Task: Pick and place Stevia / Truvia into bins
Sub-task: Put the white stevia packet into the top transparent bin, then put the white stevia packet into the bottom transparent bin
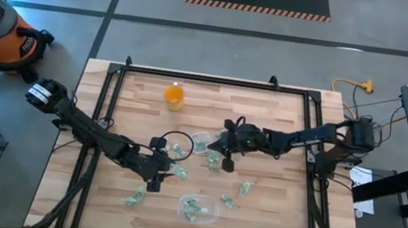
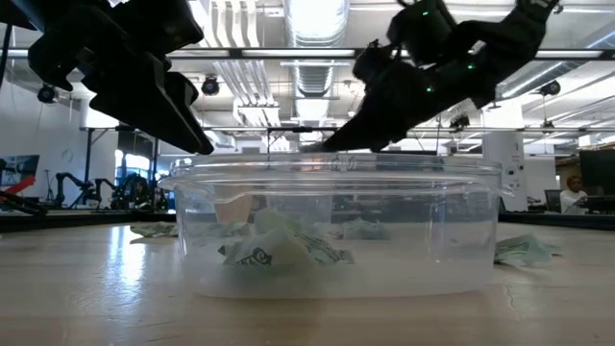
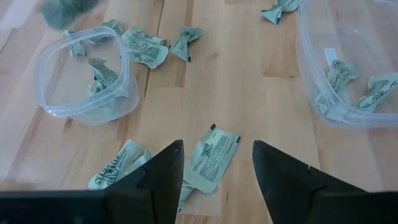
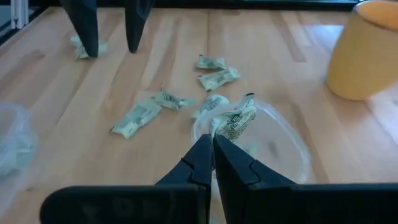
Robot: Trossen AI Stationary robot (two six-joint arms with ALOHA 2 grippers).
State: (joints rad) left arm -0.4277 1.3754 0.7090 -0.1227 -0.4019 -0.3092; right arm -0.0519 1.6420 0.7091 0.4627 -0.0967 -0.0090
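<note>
High view shows the wooden desk [image 1: 270,211] with pale green-and-white sachets [image 1: 213,161] scattered around its middle. Near the front edge sits the clear rounded-rectangular tub [image 1: 199,208], several sachets inside; the small round cup [image 1: 199,142] lies mid-desk, just beside the right end effector [image 1: 225,143]. In the right wrist view its fingers are pressed together, pinching a crumpled sachet [image 4: 234,122] over that cup [image 4: 292,146]. The left end effector [image 1: 161,166] hovers left of centre, fingers spread above a flat sachet [image 3: 211,157] lying on the wood. Print on the sachets is too small to read. An orange cup [image 1: 174,95] stands at the far side.
</note>
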